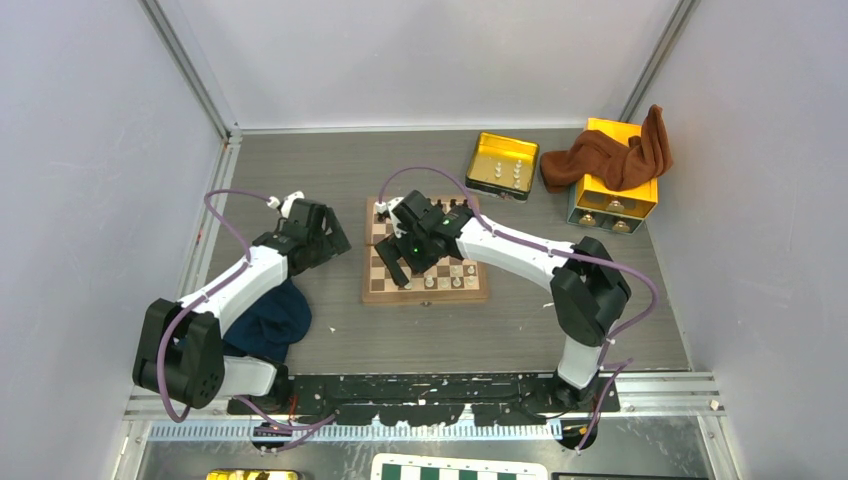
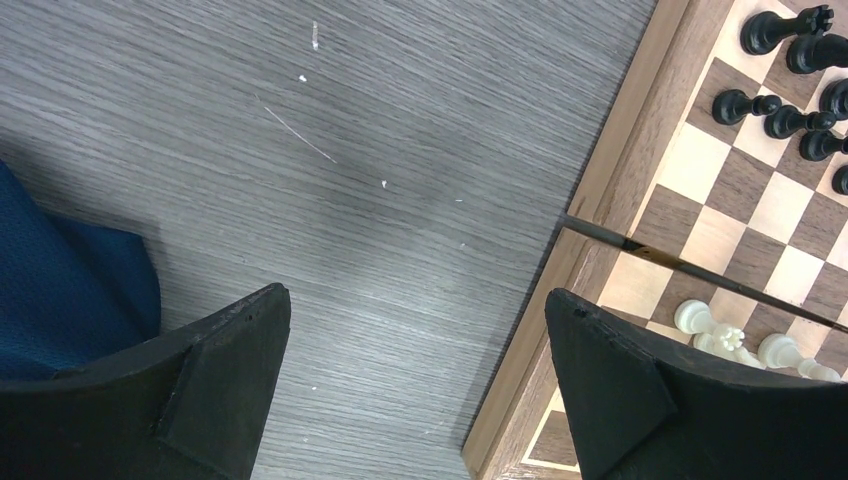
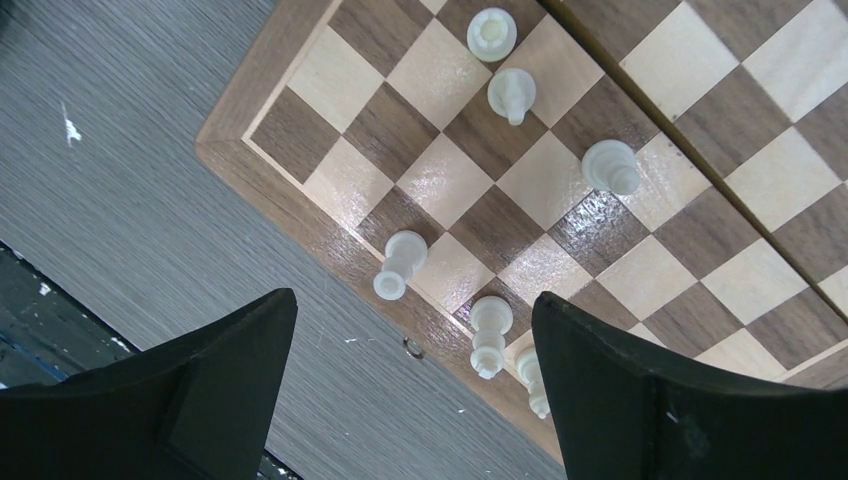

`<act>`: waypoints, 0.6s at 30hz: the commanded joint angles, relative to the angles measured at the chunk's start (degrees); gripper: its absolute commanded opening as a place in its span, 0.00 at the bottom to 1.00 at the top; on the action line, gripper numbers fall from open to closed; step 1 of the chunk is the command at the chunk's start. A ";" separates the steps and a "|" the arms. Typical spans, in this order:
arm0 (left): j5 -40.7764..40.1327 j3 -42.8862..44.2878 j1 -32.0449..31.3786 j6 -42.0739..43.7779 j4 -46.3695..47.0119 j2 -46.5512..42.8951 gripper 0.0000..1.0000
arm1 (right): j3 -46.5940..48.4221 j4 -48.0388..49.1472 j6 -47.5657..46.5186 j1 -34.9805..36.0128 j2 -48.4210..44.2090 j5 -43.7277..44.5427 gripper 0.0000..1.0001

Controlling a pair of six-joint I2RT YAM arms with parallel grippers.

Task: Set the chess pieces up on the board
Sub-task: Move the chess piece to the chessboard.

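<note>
On the tabletop (image 1: 330, 180), the board (image 1: 440, 296) lies between the two arms, near its middle. The right fingers (image 3: 230, 370) hang over the board's near left corner, spread wide. They hold nothing and touch nothing. In the right wrist view, several white pieces (image 3: 400, 262) stand on squares along the board's near edge and just inside it, below the gap between the fingers and apart from both.

The left fingers (image 2: 230, 370) are also spread wide and empty. They hang above bare tabletop just beside the board's left border; in the left wrist view one finger overlaps that border, the other sits near a blue cloth (image 2: 60, 280). Dark pieces (image 2: 780, 25) stand grouped at the board's far side. More white pieces rest in a yellow tray (image 1: 478, 170) beyond the board, well apart from both arms.
</note>
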 commanded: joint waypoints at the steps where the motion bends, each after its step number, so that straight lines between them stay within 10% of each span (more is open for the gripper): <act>1: -0.01 -0.05 0.64 0.57 1.00 -1.27 1.00 | 0.12 2.00 0.52 -0.07 0.34 -1.23 0.91; 18: 0.57 -0.47 1.07 0.72 1.43 -0.93 1.00 | 1.93 -0.25 0.01 1.01 2.83 -0.46 0.57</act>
